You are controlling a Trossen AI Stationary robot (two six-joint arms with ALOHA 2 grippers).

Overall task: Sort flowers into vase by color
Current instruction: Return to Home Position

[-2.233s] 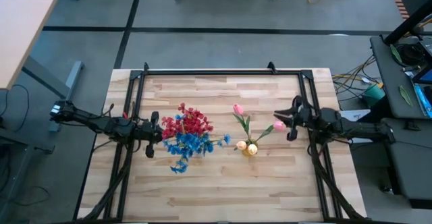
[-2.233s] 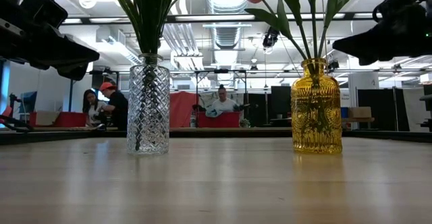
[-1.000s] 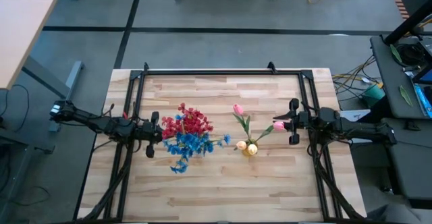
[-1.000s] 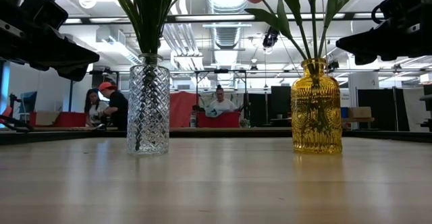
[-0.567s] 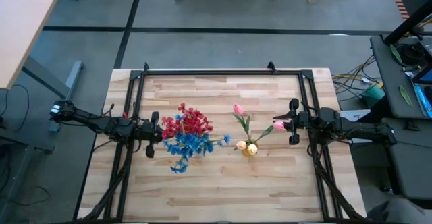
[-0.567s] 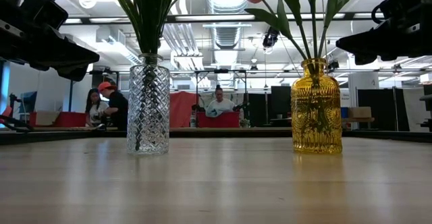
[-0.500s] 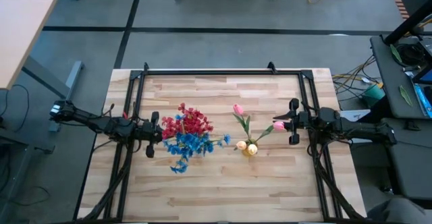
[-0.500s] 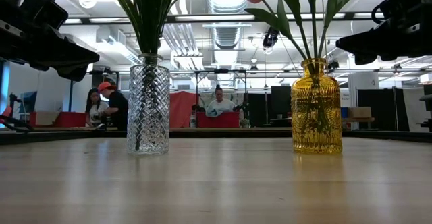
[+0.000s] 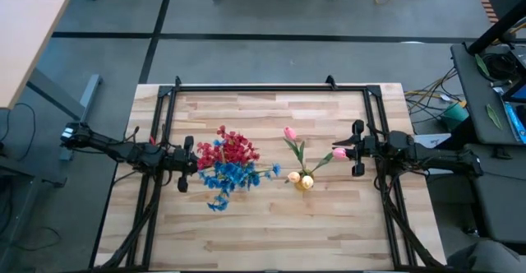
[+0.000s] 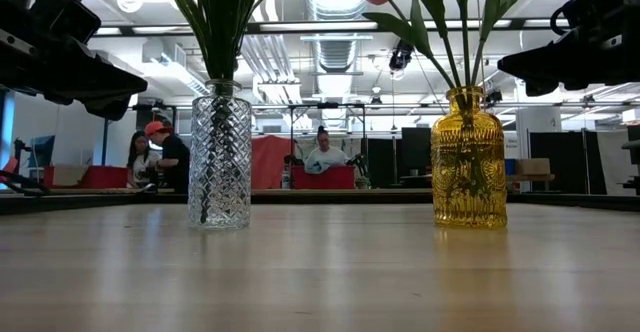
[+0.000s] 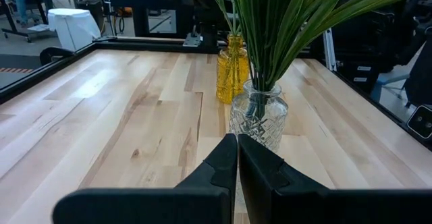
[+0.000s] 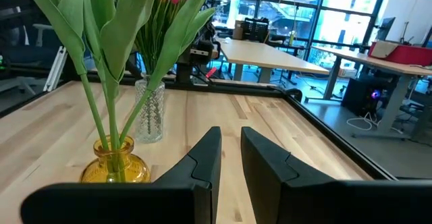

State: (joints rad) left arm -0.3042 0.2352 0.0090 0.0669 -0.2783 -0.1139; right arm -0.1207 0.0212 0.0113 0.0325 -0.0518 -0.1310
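Flowers (image 9: 233, 151) sorted; left gripper (image 11: 237, 143), closed and empty, unmoved left of yellow vase (image 9: 305, 182); right gripper (image 12: 229, 135), seemingly slightly parted, empty, has turned slightly.

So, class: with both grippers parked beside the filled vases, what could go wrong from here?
The right gripper sits very near a pink tulip bud leaning out of the yellow vase; any swing could snag it and tip the vase. The left gripper is similarly close to the red and blue sprays in the clear vase.
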